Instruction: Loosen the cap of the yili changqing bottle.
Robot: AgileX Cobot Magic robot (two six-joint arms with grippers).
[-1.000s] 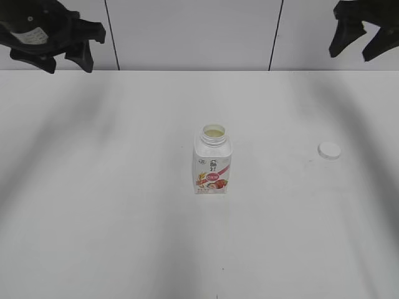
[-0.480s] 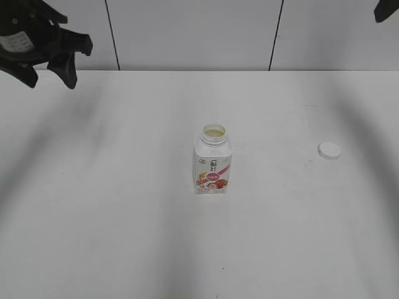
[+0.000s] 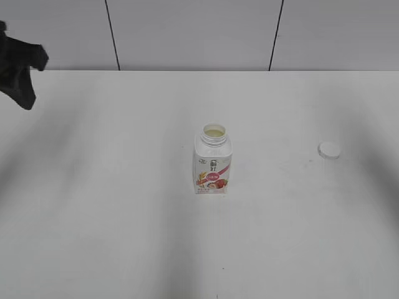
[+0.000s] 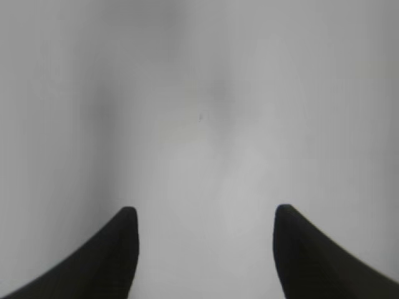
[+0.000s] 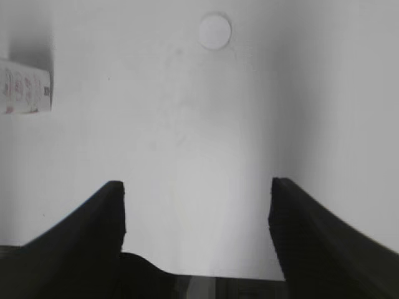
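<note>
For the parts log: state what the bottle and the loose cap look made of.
Squat white bottle with pink-red label: likely plastic, smooth with a slight sheen, printed wrap. Small round white cap lying on the table: probably plastic, flat-topped and matte; too small for detail.

A broad white table (image 3: 124, 205) fills most of the exterior view, its matte top running from the near edge back to a straight line where it meets the wall. That wall (image 3: 193, 34) is made of pale grey panels, split by two thin dark vertical seams (image 3: 111, 34) (one left of centre, one right of centre). Soft, wide grey shadows slant across the tabletop on both sides, and a fainter one falls down the middle. The light is even and diffuse, with no hard glare. A few tiny dark specks mark the surface toward the right.
</note>
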